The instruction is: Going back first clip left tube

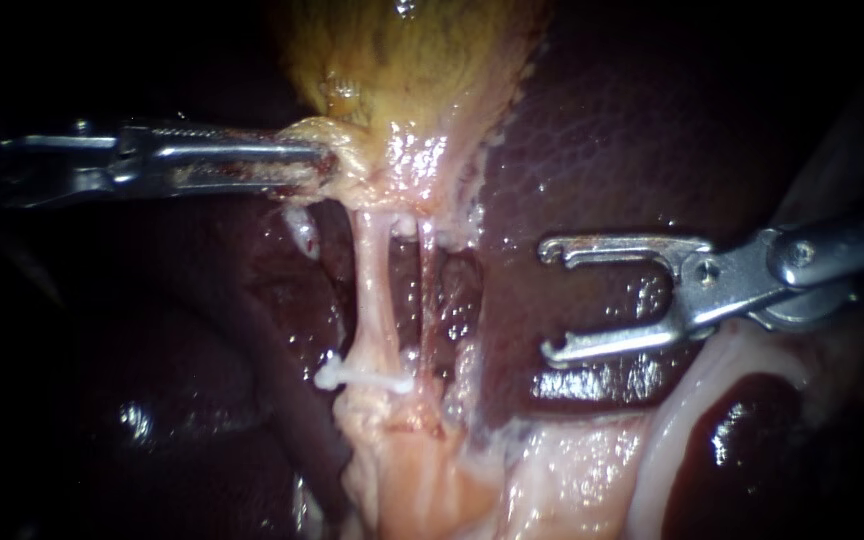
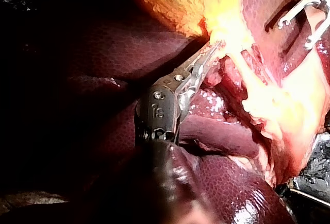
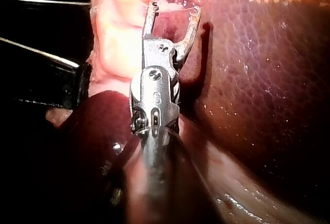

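Clip (image 1: 367,380) sits across left tube (image 1: 372,300), well left of right instrument (image 1: 552,300), claw parted, empty; left instrument (image 1: 320,160) claw clamps gallbladder (image 1: 402,70).

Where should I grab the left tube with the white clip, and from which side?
Probably the left tube at its bare middle, above the clip, crosswise from the view's left: it runs upright and taut; the thinner tube crowds its right.

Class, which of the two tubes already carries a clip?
The left tube, the thicker one: a white clip crosses its lower end. The thinner right tube beside it shows none.
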Controlling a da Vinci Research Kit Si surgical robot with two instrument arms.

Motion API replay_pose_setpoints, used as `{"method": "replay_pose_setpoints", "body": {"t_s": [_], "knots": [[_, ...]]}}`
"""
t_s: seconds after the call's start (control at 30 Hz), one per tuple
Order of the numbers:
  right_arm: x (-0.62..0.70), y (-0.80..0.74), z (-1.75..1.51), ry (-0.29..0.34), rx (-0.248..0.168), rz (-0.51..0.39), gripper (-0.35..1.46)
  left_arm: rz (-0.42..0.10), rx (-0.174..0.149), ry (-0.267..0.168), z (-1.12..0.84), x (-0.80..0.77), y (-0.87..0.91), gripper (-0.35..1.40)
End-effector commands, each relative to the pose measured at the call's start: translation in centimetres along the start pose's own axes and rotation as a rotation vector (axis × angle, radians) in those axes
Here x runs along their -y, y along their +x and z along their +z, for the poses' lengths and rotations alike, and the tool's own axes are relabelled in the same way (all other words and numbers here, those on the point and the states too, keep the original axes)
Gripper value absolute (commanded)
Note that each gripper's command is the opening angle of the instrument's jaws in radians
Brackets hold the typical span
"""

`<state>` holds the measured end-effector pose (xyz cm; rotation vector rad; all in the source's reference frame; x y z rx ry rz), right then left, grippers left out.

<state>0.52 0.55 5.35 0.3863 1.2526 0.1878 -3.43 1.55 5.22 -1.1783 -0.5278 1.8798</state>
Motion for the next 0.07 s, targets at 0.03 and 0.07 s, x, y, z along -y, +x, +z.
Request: {"method": "replay_pose_setpoints", "body": {"t_s": [0.03,0.07], "knots": [[0.01,0.01,0.01,0.010,-0.002,0.001,0.50,0.000,0.001,-0.002,-0.02,0.00,0.01,-0.35],[0.02,0.02,0.02,0.019,-0.004,0.001,0.50,0.000,0.001,-0.004,-0.05,0.00,0.01,-0.35]]}}
